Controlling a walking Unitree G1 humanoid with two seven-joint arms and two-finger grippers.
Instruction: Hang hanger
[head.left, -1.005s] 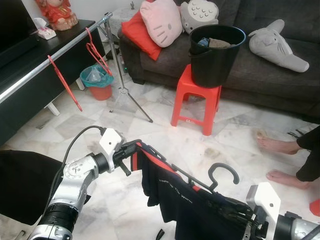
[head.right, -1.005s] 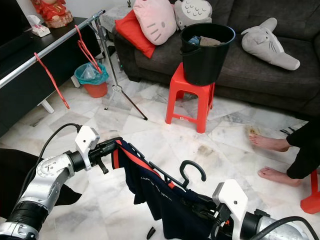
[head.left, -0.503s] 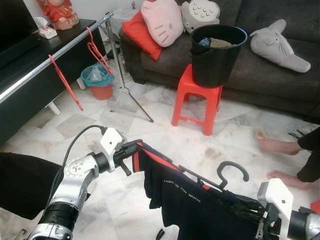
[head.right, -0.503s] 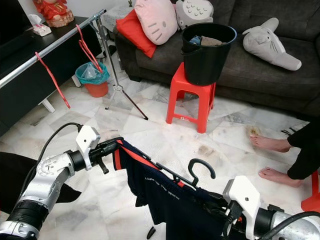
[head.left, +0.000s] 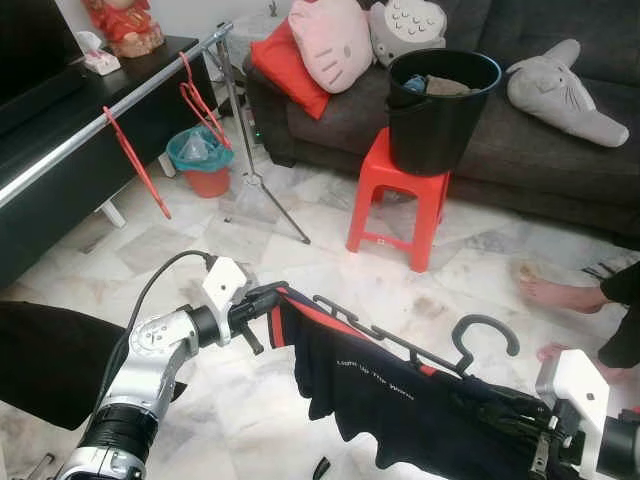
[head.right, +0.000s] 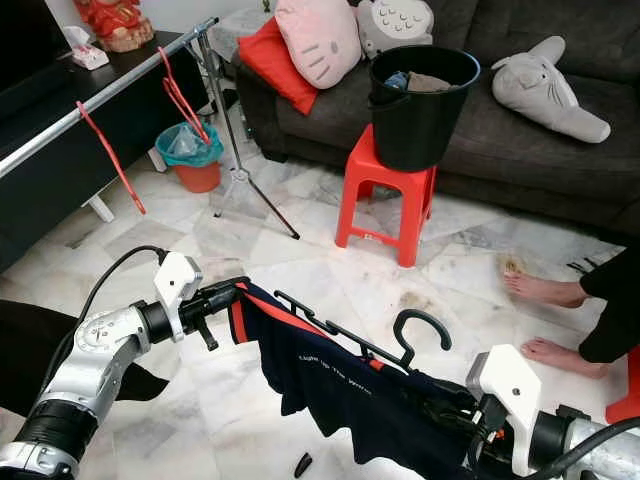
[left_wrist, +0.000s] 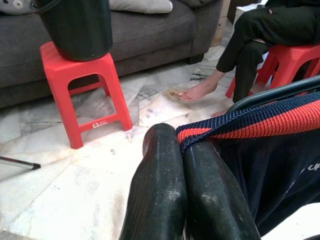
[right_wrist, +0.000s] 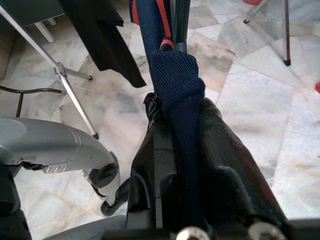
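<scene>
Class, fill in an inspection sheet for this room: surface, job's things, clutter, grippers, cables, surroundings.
Surface: pale marble floor, stained in places.
Job's things: black hanger carrying a navy shirt, held between both grippers; metal rail with two red hangers.
Clutter: small dark object on the floor.
Grippers: left gripper shut on the shirt's red-trimmed end; right gripper shut on the shirt.
Cables: black cable looping over the left arm.
Surroundings: red stool under a black bucket, grey sofa, a person's foot.
</scene>
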